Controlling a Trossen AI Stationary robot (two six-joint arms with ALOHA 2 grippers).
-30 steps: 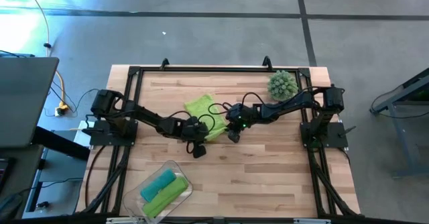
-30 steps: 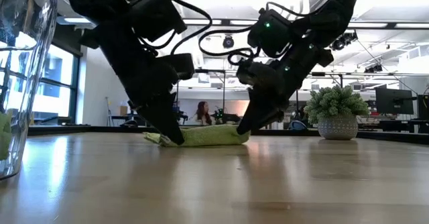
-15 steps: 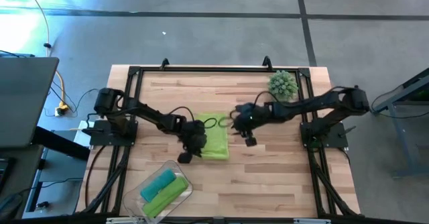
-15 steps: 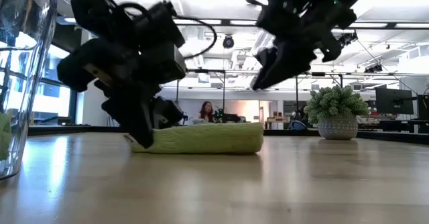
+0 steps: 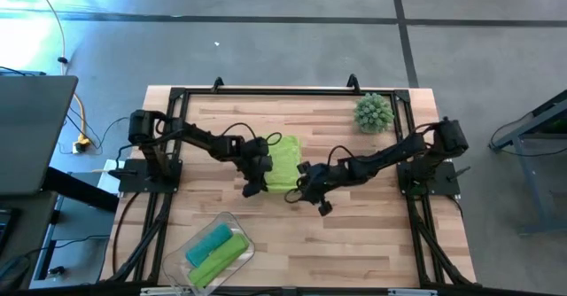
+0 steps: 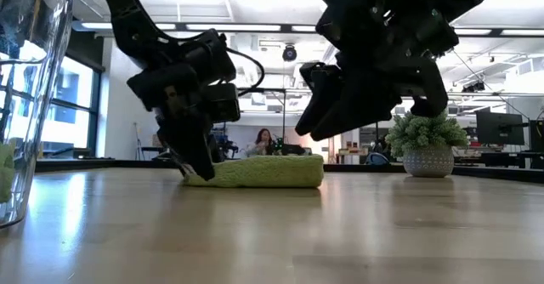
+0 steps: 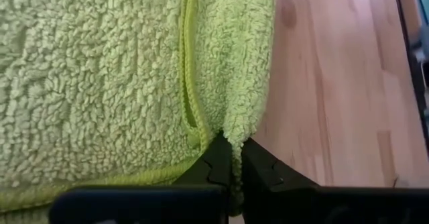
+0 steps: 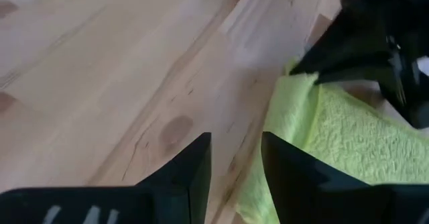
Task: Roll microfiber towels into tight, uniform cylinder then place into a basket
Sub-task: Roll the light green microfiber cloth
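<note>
Now, at the left of the wooden worktop (image 5: 354, 234), the shallow clear plastic basket (image 5: 232, 221) already holds two rolled towels, a teal blue one (image 5: 207, 241) and a lime green one (image 5: 217, 259).

Toward the middle, the left claw (image 5: 252, 188) has just pinched shut on the near corner of the third fuzzy lime green microfiber towel (image 5: 282, 161); the left wrist view shows the fabric edge caught between its closed tips. A second ago its jaws were still closing. The towel now lies folded flat just beside the worktop's centre, shifted from where it lay half a second back.

Just right of it, the right claw (image 5: 305, 195) has swung over to the towel's near edge, jaws apart and empty. By my reading, both arms are set up to start the last roll.
</note>
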